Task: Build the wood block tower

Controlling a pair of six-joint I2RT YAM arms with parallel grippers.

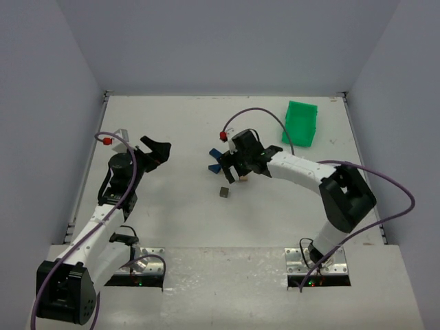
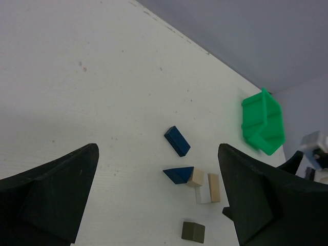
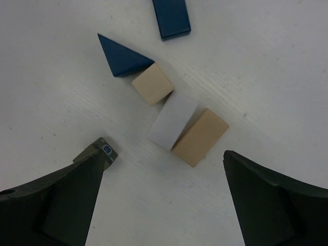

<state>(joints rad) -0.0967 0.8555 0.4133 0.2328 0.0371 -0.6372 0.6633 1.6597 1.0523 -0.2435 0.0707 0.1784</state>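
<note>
Hovering: right hand (image 3: 164, 154) wide above loose blocks (image 3: 171, 120) | olive block (image 3: 102, 148) part-hidden behind finger (image 3: 61, 205) | left hand (image 2: 158, 154) wide

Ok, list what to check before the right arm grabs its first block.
1. Right gripper open: ok.
2. Left gripper open, away from the white block: ok.
3. Clear sides on the white block: not ok, the long tan block touches it.
4. Tower begun: not ok, every piece lies flat on the table.
5. Green bin away from the pieces: ok.
</note>
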